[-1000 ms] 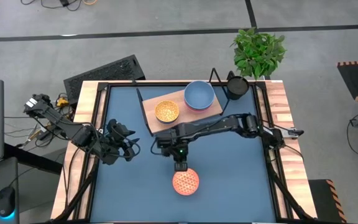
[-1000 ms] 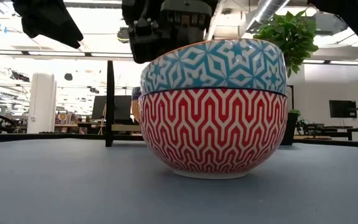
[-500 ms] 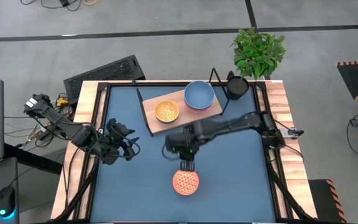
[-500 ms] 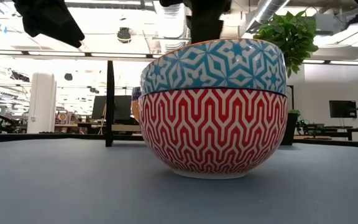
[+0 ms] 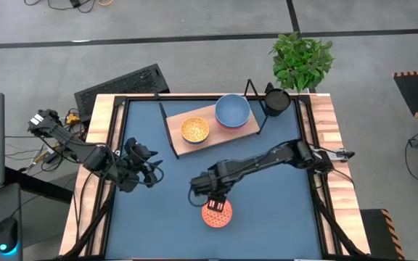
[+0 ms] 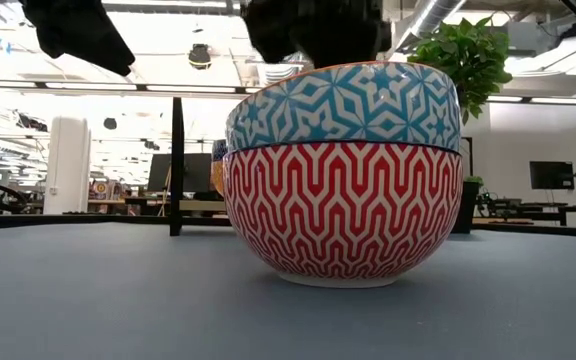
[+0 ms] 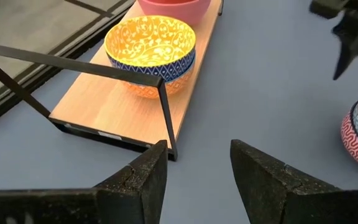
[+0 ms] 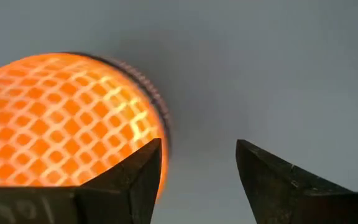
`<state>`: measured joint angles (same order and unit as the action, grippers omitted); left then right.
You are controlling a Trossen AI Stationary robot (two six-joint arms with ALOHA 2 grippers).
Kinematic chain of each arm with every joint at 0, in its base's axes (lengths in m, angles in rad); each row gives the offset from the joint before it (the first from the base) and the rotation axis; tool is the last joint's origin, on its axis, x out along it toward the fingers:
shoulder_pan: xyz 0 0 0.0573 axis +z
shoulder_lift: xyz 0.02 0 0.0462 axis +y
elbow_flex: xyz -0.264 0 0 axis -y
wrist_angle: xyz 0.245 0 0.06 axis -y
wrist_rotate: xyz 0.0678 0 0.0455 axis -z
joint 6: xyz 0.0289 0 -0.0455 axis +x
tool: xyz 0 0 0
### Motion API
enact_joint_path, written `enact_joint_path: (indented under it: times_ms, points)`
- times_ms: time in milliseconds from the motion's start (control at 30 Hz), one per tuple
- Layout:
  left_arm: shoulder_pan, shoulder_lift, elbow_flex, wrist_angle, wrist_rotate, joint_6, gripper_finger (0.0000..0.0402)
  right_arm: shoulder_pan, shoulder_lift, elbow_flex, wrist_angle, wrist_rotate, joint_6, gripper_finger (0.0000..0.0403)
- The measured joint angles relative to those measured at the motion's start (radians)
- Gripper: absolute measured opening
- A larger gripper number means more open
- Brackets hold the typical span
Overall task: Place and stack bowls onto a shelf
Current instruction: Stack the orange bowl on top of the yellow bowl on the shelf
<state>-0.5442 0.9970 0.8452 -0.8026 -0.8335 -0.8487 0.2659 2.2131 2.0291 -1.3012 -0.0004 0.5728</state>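
Left gripper [image 5: 153, 172] waits at 9 o'clock on the blue mat [image 5: 267, 210], fingers released, empty. Shelf [image 5: 182, 150] at 12 o'clock carries a yellow-patterned bowl [image 5: 194, 130] and a grey-blue bowl [image 5: 232, 110]. Right gripper [image 5: 218, 206] hangs at the 12 o'clock rim of the orange-patterned bowl stack [image 5: 217, 213] near 6 o'clock, fingers [image 8: 138, 180] spread astride the rim, not clamped.

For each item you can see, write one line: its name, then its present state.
Stacked patterned bowls: nested, on the blue mat, off the shelf.
Yellow bowl: upright on the shelf.
Blue bowl: upright on the shelf.
Right gripper: open, over the stacked bowls' rim.
Left gripper: open, empty.
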Motion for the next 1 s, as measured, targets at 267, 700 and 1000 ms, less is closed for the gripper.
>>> enact_joint_path:
  times_ms: [267, 700, 1000]
  points:
    - [0.000, 0.000, 0.000, -0.003, -0.005, 0.033, 0.0162, 0.025, -0.038, 0.001, -0.058, 0.033, 0.070, 0.0224]
    - [0.000, 0.005, 0.000, 0.000, 0.015, 0.018, 0.0162, 0.044, -0.008, 0.001, -0.027, 0.029, 0.050, 0.0223]
    - [0.000, 0.005, 0.000, -0.001, 0.016, 0.018, 0.0162, 0.041, 0.019, 0.000, -0.002, -0.027, 0.024, 0.0223]
